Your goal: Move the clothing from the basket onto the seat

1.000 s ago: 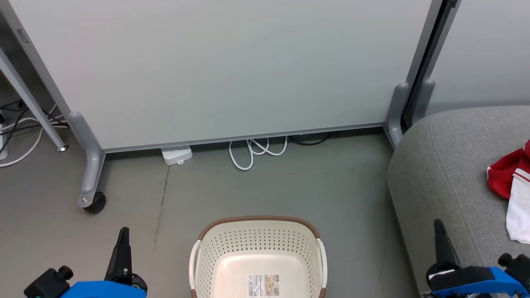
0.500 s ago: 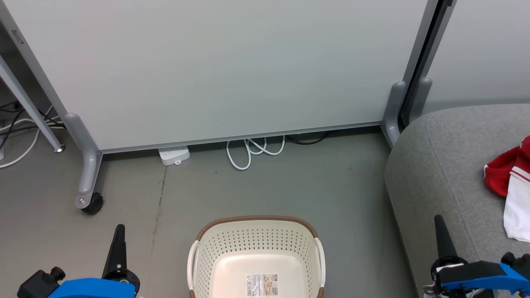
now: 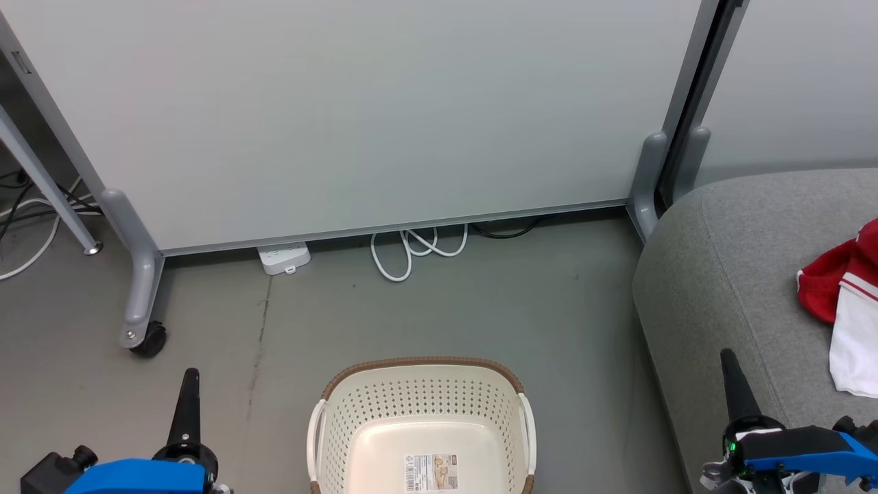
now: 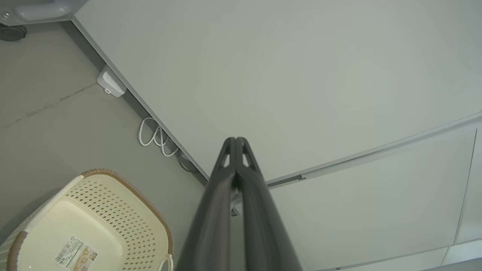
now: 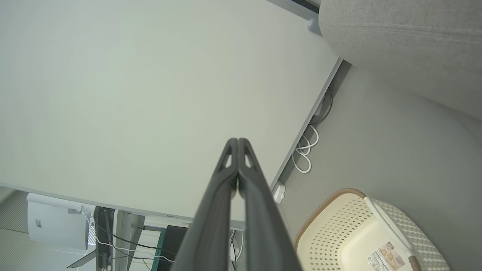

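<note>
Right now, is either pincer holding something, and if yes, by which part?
Nothing is held. The left pincer and the right pincer are both shut on nothing. The clothing lies on the seat, apart from both.

Pale partition panel (image 3: 357, 116), grey floor (image 3: 480, 309), white cables (image 3: 411, 250)

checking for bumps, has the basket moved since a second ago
No. The basket keeps its spacing from the floor crack and white cable; everything slid left together, so the camera moved.
</note>
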{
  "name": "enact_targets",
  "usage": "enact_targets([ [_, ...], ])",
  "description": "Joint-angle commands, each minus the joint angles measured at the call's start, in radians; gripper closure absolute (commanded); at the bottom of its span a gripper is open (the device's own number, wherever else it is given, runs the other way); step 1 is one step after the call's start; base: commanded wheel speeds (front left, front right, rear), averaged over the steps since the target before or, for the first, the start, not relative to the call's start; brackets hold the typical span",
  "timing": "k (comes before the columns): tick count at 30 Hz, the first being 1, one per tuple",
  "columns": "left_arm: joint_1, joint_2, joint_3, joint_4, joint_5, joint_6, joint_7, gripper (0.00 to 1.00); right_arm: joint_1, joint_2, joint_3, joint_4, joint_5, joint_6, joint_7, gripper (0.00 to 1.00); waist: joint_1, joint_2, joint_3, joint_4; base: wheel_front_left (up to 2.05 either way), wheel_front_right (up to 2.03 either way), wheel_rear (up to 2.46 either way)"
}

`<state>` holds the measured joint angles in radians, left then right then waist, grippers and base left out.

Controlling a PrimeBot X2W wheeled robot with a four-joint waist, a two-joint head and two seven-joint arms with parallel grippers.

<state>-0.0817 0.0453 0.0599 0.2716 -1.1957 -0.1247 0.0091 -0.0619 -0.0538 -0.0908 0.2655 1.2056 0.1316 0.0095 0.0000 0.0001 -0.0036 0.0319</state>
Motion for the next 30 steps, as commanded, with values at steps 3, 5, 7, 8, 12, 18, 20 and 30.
enact_targets([
  [3, -0.025, 0.006, 0.011, -0.013, -0.043, -0.003, 0.013, 1.00, -0.025, 0.001, -0.004, -0.012, 0.044, -0.001, 0.010, 1.00, 0.0000, -0.0001, 0.000, -0.002, 0.00, 0.00, 0.00],
  [5, -0.026, 0.006, 0.014, -0.014, -0.062, -0.003, 0.018, 1.00, -0.027, 0.001, -0.005, -0.013, 0.061, -0.001, 0.017, 1.00, 0.0000, -0.0001, 0.001, -0.003, 0.00, 0.00, 0.00],
  [7, -0.026, 0.006, 0.015, -0.014, -0.072, -0.004, 0.019, 1.00, -0.028, 0.001, -0.005, -0.013, 0.070, -0.001, 0.018, 1.00, 0.0000, -0.0001, 0.001, -0.004, 0.00, 0.00, 0.00],
  [8, -0.026, 0.006, 0.018, -0.015, -0.091, -0.004, 0.024, 1.00, -0.029, 0.002, -0.006, -0.013, 0.088, -0.001, 0.023, 1.00, 0.0000, -0.0001, 0.001, -0.005, 0.00, 0.00, 0.00],
  [12, -0.027, 0.006, 0.021, -0.016, -0.117, -0.004, 0.031, 1.00, -0.032, 0.002, -0.008, -0.014, 0.115, -0.001, 0.030, 1.00, 0.0000, -0.0001, 0.002, -0.007, 0.00, 0.00, 0.00],
  [18, -0.029, 0.006, 0.025, -0.018, -0.168, -0.005, 0.044, 1.00, -0.034, 0.002, -0.011, -0.016, 0.166, -0.001, 0.043, 1.00, 0.0000, -0.0001, 0.002, -0.011, 0.00, 0.00, 0.00],
  [20, -0.028, 0.006, 0.028, -0.019, -0.194, -0.005, 0.052, 1.00, -0.036, 0.002, -0.012, -0.017, 0.189, -0.001, 0.050, 1.00, 0.0000, -0.0001, 0.003, -0.013, 0.00, 0.00, 0.00],
  [30, -0.029, 0.007, 0.040, -0.023, -0.274, -0.007, 0.071, 1.00, -0.045, 0.003, -0.017, -0.019, 0.268, -0.001, 0.072, 1.00, 0.0000, -0.0001, 0.004, -0.019, 0.00, 0.00, 0.00],
])
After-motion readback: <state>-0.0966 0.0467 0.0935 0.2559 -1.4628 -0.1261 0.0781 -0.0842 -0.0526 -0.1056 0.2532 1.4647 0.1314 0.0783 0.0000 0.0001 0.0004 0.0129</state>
